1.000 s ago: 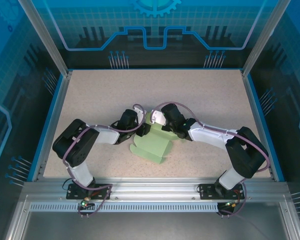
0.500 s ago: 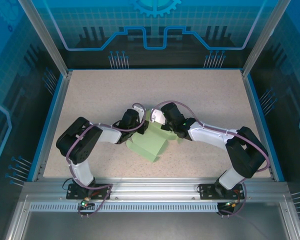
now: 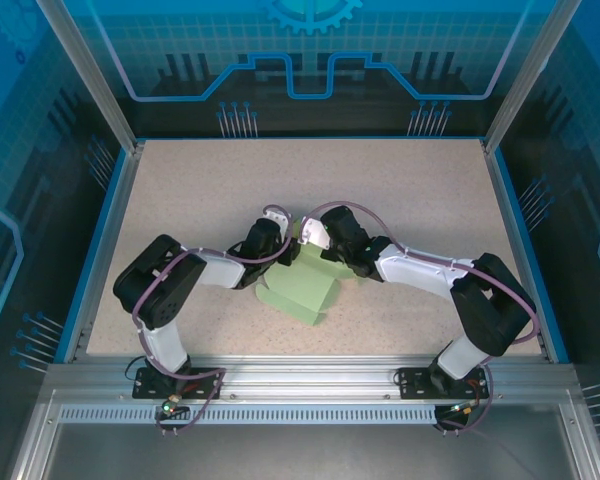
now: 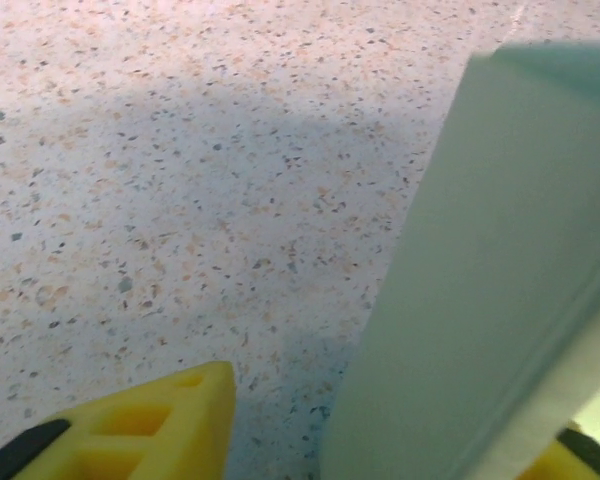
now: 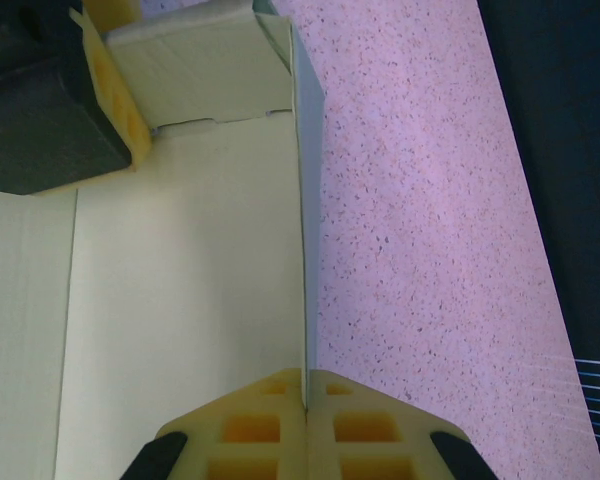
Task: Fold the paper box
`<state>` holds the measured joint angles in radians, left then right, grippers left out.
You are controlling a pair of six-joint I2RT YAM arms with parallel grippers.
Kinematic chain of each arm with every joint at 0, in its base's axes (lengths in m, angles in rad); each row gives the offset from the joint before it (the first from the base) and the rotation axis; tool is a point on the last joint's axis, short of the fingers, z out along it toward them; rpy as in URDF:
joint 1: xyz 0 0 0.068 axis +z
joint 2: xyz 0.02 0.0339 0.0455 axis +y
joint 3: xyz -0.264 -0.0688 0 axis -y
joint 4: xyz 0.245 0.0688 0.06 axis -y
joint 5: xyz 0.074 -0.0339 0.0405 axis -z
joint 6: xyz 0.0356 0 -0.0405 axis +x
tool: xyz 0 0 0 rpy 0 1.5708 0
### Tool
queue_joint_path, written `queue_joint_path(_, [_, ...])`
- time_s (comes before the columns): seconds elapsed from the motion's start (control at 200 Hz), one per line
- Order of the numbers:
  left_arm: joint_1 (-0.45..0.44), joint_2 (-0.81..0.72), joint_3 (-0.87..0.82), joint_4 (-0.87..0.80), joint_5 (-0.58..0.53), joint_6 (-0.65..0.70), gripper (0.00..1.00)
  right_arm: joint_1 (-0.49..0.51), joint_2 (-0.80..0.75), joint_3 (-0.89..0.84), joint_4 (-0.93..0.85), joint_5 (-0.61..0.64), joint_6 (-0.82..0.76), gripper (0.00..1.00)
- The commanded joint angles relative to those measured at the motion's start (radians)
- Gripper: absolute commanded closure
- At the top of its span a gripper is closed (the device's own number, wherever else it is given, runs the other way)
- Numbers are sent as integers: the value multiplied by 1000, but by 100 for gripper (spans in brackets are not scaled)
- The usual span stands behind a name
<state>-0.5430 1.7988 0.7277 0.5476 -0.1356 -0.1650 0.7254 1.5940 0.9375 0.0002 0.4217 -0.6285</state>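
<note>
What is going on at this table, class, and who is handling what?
Two robot arms are working on a pale green paper box in the middle of the table. The right gripper is shut on one upright wall of the card. The left gripper is open, with another panel between its fingers. The box is only part folded.

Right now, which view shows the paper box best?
Top external: the paper box shows nearly its whole outline. Right wrist gives creased panels and one upright wall; left wrist, one plain panel close up.
</note>
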Motion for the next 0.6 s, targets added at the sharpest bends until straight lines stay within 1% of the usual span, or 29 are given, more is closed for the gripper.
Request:
queue_joint_path(0.0, [8,-52,-16,40,57,55,53,-6,4,9,-32,-4,-2,100])
queue_joint_path(0.095, [9,-80,-28,43,81,81,50,-8,7,15,-35,-4,-7,100])
queue_joint_path(0.17, [13,-100,-34,41,87,89,50,-8,8,16,-35,-6,-8,100])
queue_joint_path(0.405, [28,-79,-24,43,117,90,67,-9,10,20,-34,-9,-13,100])
queue_joint_path(0.595, [28,-67,-34,60,126,81,69,-9,9,23,-33,-9,-17,100])
